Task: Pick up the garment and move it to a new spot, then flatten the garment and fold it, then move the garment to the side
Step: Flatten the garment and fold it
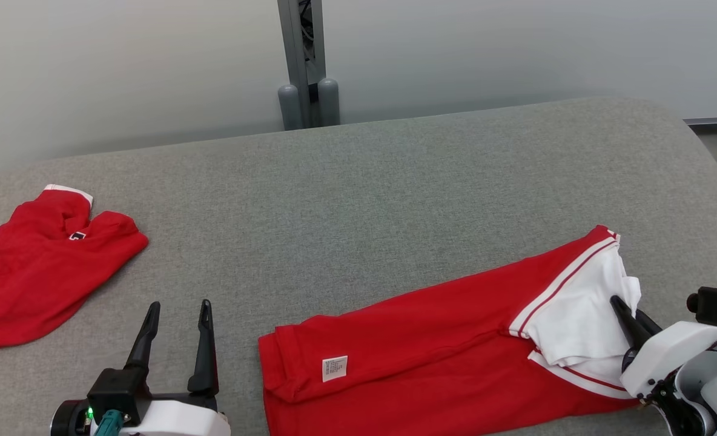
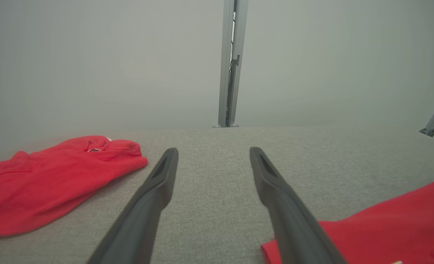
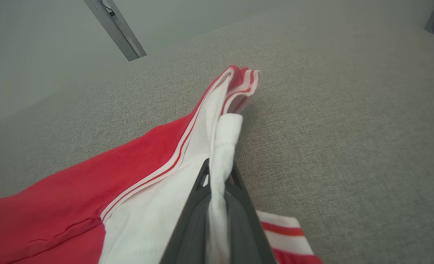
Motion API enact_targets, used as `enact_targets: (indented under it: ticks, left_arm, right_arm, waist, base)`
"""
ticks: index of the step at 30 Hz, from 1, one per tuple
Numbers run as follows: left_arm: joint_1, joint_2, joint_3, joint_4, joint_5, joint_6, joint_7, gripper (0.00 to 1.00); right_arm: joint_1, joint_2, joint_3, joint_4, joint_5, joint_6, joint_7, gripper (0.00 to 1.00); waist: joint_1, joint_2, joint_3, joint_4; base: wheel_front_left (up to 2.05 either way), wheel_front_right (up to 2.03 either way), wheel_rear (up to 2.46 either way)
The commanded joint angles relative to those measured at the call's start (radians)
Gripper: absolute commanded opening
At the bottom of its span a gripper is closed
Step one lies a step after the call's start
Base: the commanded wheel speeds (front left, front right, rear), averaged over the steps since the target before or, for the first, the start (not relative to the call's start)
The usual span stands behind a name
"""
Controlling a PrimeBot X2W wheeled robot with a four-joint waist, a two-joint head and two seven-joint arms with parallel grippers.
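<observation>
Left gripper [image 1: 180, 303] raised with fingers [image 1: 203, 351] wide apart; right gripper [image 1: 617, 301] with fingers tight together.

The garment [image 1: 425, 345] was red with a white, red-striped end; the other shirt [image 1: 37, 272] plain red; the tabletop [image 1: 395, 194] grey.

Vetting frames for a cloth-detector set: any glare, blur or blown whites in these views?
Head view: even soft light, sharp, only faint shadows beside the red-and-white garment. Left wrist view: left gripper fingers soft up close, table weave readable. Right wrist view: right gripper fingers blurred, white panel beside them bright with little detail; no hard glare.
</observation>
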Motion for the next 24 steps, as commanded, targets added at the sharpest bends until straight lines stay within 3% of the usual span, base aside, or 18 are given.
enact_targets:
  ticks: [1,5,17,24]
  left_arm:
    - [0.008,0.003,-0.001,-0.001,-0.005,0.006,-0.004,1.0]
    - [0.014,0.003,-0.004,-0.002,-0.015,0.015,-0.004,1.0]
    - [0.028,0.003,-0.017,-0.005,-0.034,0.031,-0.004,1.0]
    - [0.03,0.003,-0.017,-0.005,-0.04,0.036,-0.004,1.0]
  right_arm:
    - [-0.004,0.001,-0.001,-0.019,0.029,0.0,0.02,0.0]
    - [0.008,0.019,-0.016,-0.096,0.102,0.0,0.087,0.0]
    - [0.074,0.107,-0.041,-0.344,0.174,0.001,0.244,0.0]
    - [0.139,0.223,-0.072,-0.467,0.181,0.001,0.332,0.0]
  waist:
    - [0.0,0.0,-0.008,-0.008]
    - [0.0,0.0,-0.026,-0.024]
    - [0.0,0.0,-0.053,-0.048]
    - [0.0,0.0,-0.061,-0.031]
  base:
    - [0.0,0.0,0.0]
    - [0.0,0.0,0.0]
    - [0.0,0.0,0.0]
    - [0.0,0.0,0.0]
